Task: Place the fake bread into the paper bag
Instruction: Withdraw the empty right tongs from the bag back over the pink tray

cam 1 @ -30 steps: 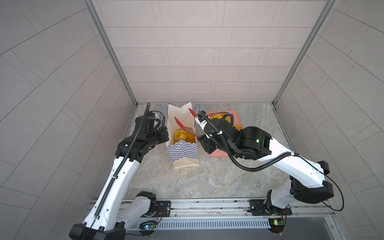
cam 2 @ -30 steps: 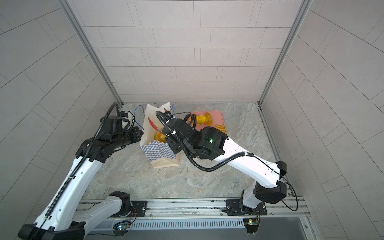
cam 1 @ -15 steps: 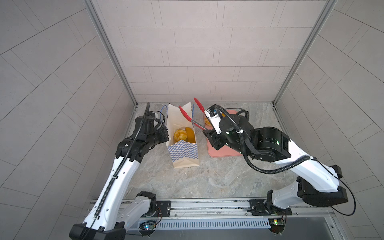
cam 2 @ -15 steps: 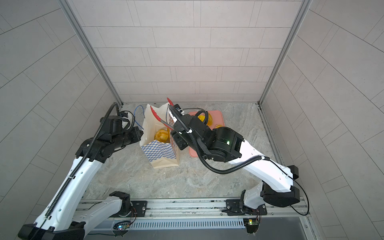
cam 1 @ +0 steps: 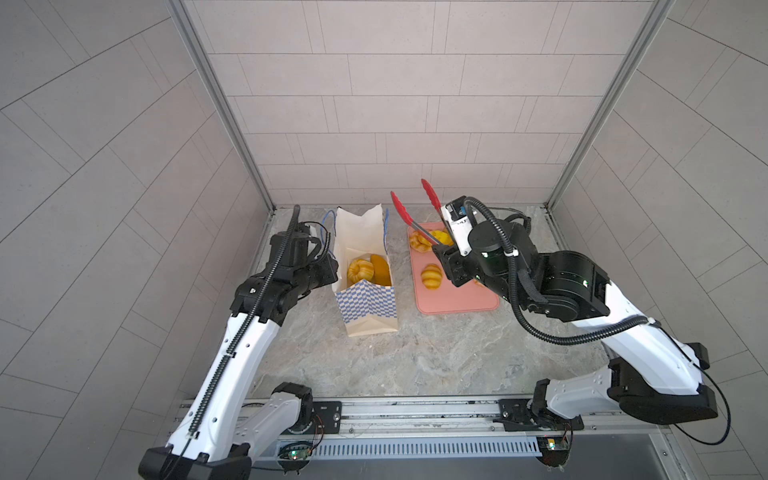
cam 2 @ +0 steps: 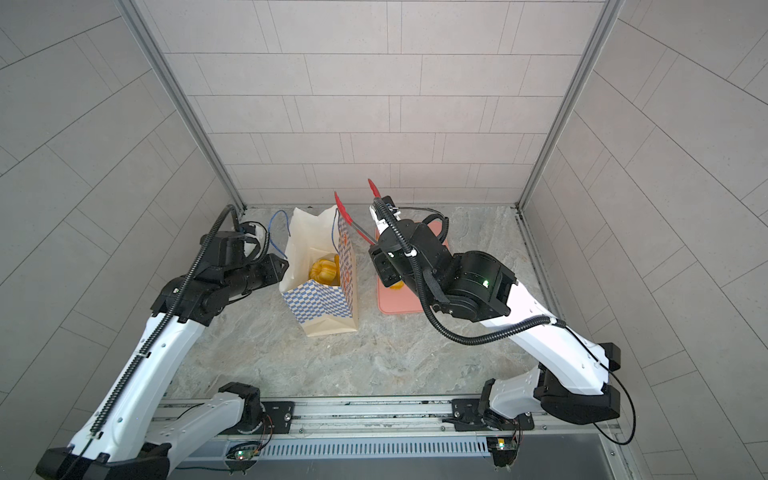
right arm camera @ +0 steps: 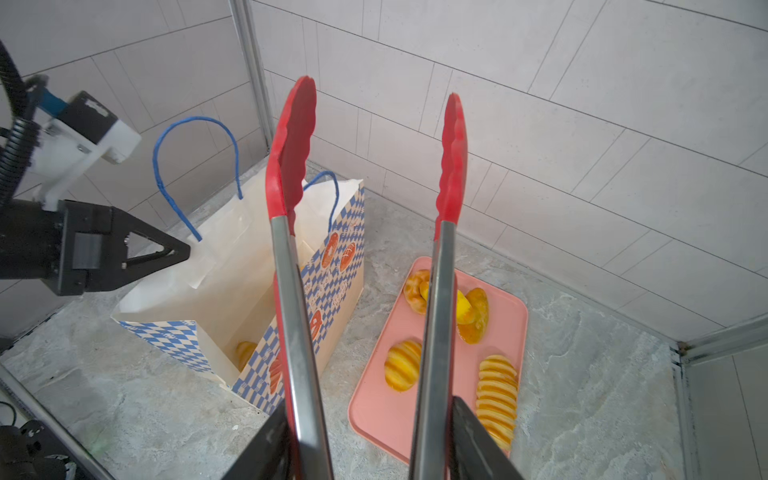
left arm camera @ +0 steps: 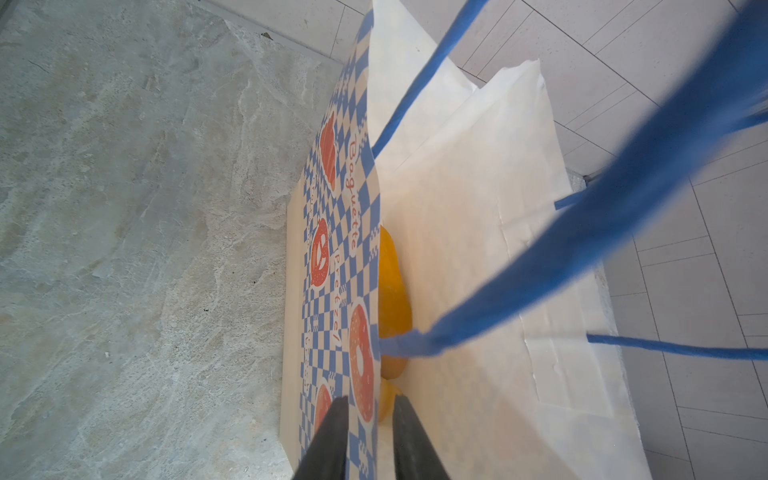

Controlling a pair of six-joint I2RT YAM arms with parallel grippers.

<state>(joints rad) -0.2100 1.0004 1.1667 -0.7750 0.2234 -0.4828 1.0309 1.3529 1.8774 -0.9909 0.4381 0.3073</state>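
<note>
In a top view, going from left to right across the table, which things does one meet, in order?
left gripper → paper bag → pink tray

I work in a robot lab cell, not a kitchen. Grey panel walls (cam 1: 374, 104) box me in on the left, right and far sides, joined at the corners by bare metal posts (cam 1: 220, 104). My left arm (cam 1: 241, 353) and right arm (cam 1: 648, 353) are bolted to a rail (cam 1: 415, 409) along the near edge, with a lit circuit board (cam 1: 297, 453) under it. The table (cam 1: 374, 365) is a marble-look slab. Everything on it is staged: glossy toy bread (cam 1: 431, 276) on a pink tray (cam 1: 457, 305), a paper bag (cam 1: 365, 299), and tongs (cam 1: 401, 208) clamped in my right pincer (right arm camera: 370, 449).
</note>
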